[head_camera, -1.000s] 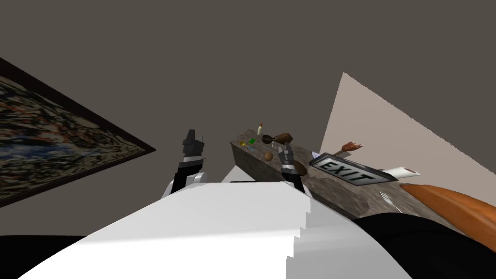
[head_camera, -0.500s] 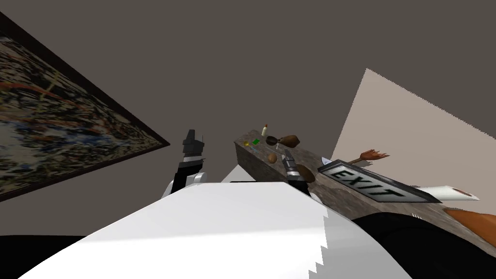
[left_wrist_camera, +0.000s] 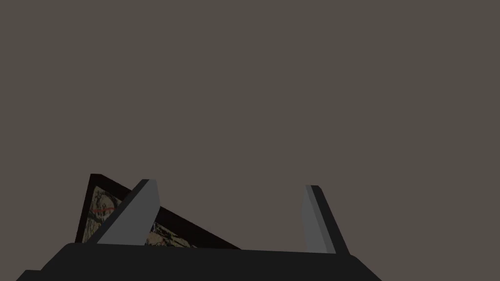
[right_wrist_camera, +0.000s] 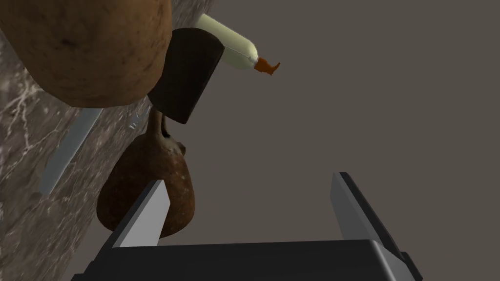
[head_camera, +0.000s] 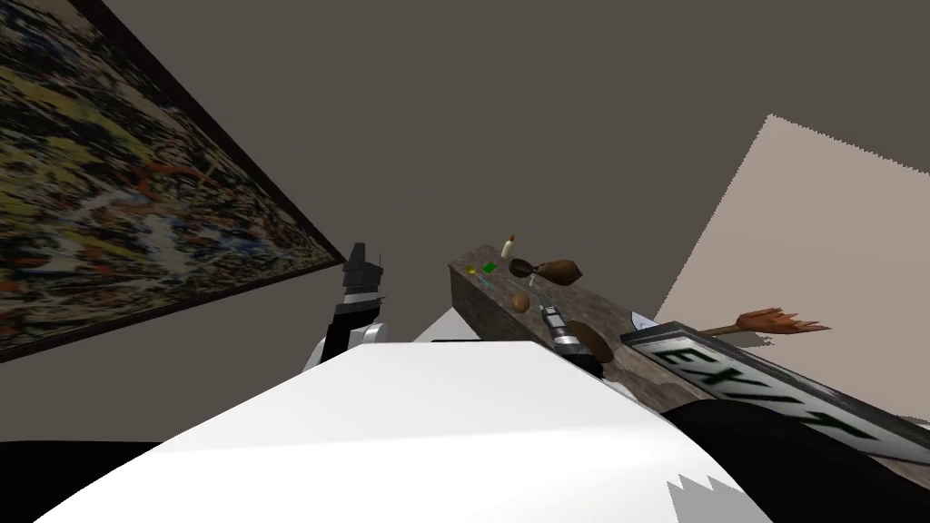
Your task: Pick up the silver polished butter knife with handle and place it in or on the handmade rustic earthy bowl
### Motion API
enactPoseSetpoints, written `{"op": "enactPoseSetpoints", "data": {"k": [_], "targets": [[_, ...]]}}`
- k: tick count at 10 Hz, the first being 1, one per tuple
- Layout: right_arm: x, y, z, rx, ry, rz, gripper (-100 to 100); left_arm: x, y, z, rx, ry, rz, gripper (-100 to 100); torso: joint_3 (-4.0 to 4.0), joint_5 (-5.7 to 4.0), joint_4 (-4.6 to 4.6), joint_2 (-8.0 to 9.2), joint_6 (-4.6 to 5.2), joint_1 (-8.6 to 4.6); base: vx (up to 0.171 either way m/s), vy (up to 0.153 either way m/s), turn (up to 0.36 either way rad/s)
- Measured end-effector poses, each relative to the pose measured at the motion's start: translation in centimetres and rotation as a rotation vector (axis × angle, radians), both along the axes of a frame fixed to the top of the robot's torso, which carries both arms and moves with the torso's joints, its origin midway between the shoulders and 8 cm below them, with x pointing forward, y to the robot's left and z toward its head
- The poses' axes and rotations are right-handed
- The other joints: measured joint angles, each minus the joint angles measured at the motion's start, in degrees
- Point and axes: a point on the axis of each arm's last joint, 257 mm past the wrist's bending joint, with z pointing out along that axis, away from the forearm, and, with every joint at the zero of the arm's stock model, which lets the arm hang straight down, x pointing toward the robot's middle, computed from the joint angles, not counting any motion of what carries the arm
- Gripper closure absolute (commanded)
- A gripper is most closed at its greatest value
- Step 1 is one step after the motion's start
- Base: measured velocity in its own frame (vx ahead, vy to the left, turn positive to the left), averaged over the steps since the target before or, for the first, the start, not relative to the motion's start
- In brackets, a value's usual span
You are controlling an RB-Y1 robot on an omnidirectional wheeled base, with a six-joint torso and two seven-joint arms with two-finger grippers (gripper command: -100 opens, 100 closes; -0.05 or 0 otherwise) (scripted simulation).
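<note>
Turning of my own body has swung the view. Right claw (right_wrist_camera: 250, 179) stands wide and empty beside the grey marble worktop (right_wrist_camera: 19, 122). The flat silver butter knife (right_wrist_camera: 68, 151) lies there ungrasped, near the dark brown bowl (right_wrist_camera: 185, 73). Left claw (left_wrist_camera: 230, 183) is wide and idle. Pick and placement are both outstanding.

left pincer (left_wrist_camera: 230, 184) | two light grey fingers (left_wrist_camera: 141, 210) stand wide apart | rising from its dark body

One knife (right_wrist_camera: 71, 149), one brown jug (right_wrist_camera: 146, 170), one pale bottle (right_wrist_camera: 232, 49), one EXIT sign (head_camera: 754, 386)
</note>
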Motion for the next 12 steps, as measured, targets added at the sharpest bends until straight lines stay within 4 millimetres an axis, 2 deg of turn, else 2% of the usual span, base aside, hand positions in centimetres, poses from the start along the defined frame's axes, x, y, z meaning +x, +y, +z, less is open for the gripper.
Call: {"op": "enactPoseSetpoints", "data": {"k": [3, 4, 5, 7, 8, 9, 12], "targets": [[-2.3, -2.4, -2.1, -0.101, 0.11, -0.004, -100, 0.0, 0.0, 0.0, 0.0, 0.0, 0.0, 0, -0.01, 0.0, 0.0, -0.02, -0.04, -0.01, 0.001, -0.015, 0.24], [-3.5, -3.2, -2.6, -0.155, 0.161, -0.001, -100, 0.0, 0.0, 0.0, 0.0, 0.0, 0.0, 0, -0.01, 0.0, 0.0, -0.02, -0.05, -0.06, -0.005, -0.039, 0.364], [-5.0, -4.7, -4.0, -0.213, 0.225, -0.002, -100, 0.0, 0.0, 0.0, 0.0, 0.0, 0.0, 0, -0.01, -0.03, 0.0, -0.01, -0.04, -0.13, -0.004, -0.037, 0.119], [-6.9, -5.9, -5.3, -0.28, 0.302, 0.005, -100, 0.0, 0.0, 0.0, 0.0, 0.0, 0.0, 0, -0.01, -0.02, 0.0, -0.02, -0.05, -0.1, -0.006, -0.038, 0.304], [-8.3, -7.3, -6.0, -0.335, 0.359, 0.01, -100, 0.0, 0.0, 0.0, 0.0, 0.0, 0.0, 0, -0.01, -0.03, 0.0, -0.01, -0.04, -0.15, -0.02, -0.06, 0.456], [-9.8, -8.5, -6.8, -0.391, 0.417, 0.02, -100, 0.0, 0.0, 0.0, 0.0, 0.0, 0.0, 0, 0.0, -0.05, 0.0, 0.0, -0.07, -0.22, -0.012, -0.056, 0.076], [-13.5, -10.7, -8.4, -0.505, 0.548, 0.05, -100, 0.0, 0.0, 0.0, 0.0, 0.0, 0.0, 0, -0.04, -0.04, -0.01, -0.07, -0.05, -0.16, 0.001, -0.045, 0.316]]}}
